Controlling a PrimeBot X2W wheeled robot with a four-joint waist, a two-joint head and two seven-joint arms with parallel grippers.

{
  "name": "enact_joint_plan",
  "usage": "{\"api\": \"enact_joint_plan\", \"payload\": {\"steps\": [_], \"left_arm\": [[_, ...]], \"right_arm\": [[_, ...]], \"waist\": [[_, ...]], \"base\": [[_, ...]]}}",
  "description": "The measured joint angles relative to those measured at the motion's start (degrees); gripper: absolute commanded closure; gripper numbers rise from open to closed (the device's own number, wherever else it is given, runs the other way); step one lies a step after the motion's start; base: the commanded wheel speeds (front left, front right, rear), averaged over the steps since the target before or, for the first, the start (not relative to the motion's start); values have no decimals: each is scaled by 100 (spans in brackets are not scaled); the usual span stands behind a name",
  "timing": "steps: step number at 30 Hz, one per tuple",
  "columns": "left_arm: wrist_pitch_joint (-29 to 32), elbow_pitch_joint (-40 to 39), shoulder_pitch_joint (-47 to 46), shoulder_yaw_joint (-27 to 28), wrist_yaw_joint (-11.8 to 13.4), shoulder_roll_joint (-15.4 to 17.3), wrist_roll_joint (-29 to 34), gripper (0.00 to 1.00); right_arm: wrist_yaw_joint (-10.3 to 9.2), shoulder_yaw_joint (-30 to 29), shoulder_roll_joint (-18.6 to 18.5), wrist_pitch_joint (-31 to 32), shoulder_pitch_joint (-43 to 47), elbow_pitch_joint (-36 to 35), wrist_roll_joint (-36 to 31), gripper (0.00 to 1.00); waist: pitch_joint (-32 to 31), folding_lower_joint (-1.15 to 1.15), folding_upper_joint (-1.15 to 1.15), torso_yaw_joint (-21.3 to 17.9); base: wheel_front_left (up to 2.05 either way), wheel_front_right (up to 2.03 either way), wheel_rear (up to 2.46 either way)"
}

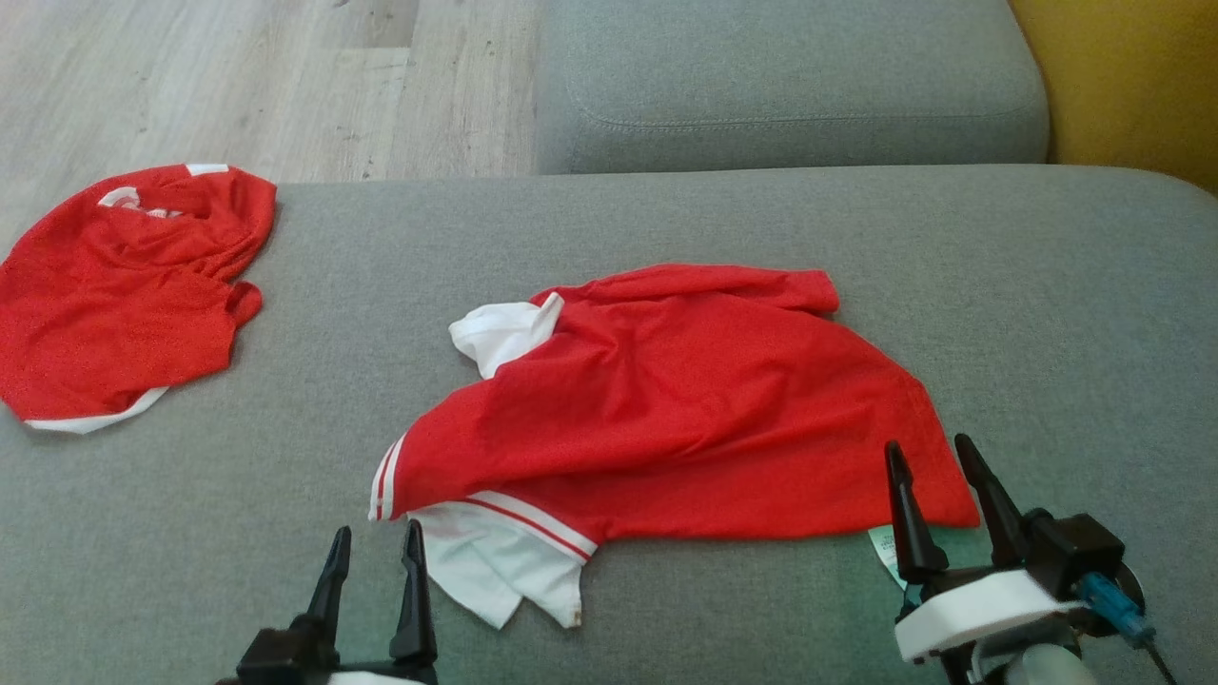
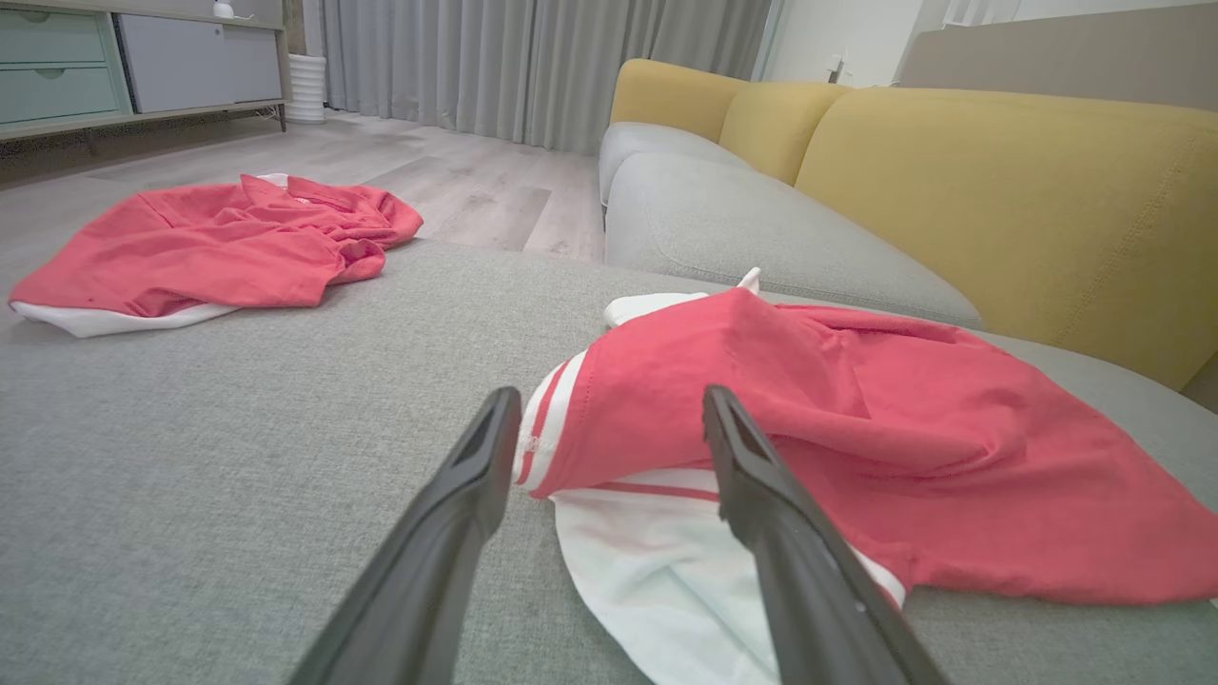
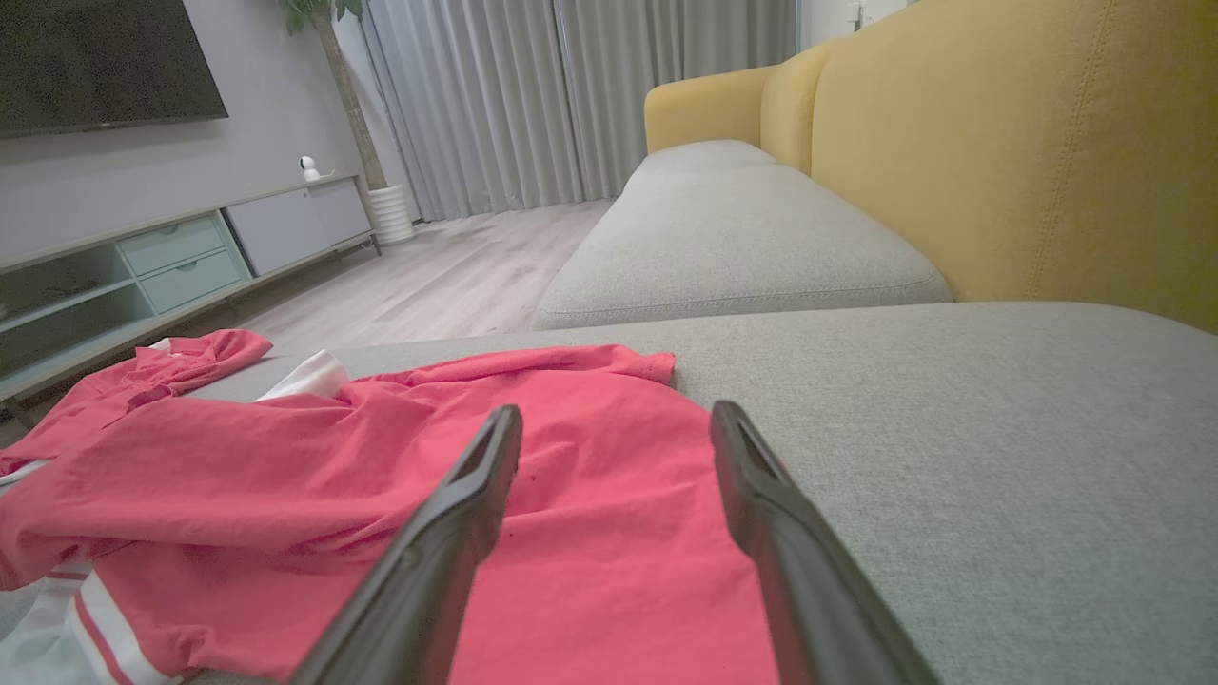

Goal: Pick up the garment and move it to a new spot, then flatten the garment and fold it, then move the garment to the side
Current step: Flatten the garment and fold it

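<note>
The garment (image 1: 666,409) is lying crumpled mid-seat on the grey sofa (image 1: 723,219), dead ahead of me. Its white sleeve (image 1: 495,571) sits just beside my left gripper (image 1: 378,529), at 1 o'clock. The red hem corner is at 12 o'clock of my right gripper (image 1: 928,443). Both grippers are spread wide, holding nothing. A second red garment (image 1: 124,295) lies well apart at 10 o'clock, at the seat edge. The long axis runs roughly 9 to 3, sleeve end toward 9.

Left gripper (image 2: 609,404) pokes up from bottom center, its 2 dark fingers spread wide and empty, tips framing the striped sleeve of the red-and-white garment (image 2: 856,447) on the grey cushion (image 2: 238,476). Another red shirt (image 2: 209,247) lies upper left.
</note>
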Motion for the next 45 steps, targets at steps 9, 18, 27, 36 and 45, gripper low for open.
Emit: {"api": "enact_joint_plan", "payload": {"steps": [9,18,27,36,45], "left_arm": [[224,63,10,-75,45,13,-2,0],[1017,505,146,-423,138,-31,-475,0],[1294,859,-126,-692,197,-46,-851,0],[1311,1111,-584,-824,193,-37,-1018,60],[1160,1145,-739,-981,190,-51,-1049,100]], "right_arm": [[0,-14,1,8,-1,2,0,0],[0,-57,2,26,-5,11,-53,0],[0,-120,4,76,-99,11,-113,0],[0,-231,4,104,-281,53,-159,0],[0,-898,8,739,-712,875,-597,0]], "waist": [[52,0,0,23],[190,1,0,-111],[442,1,0,-334],[690,1,0,-523],[804,1,0,-412]], "base": [[0,0,0],[0,0,0],[0,0,0],[0,0,0],[0,0,0]]}}
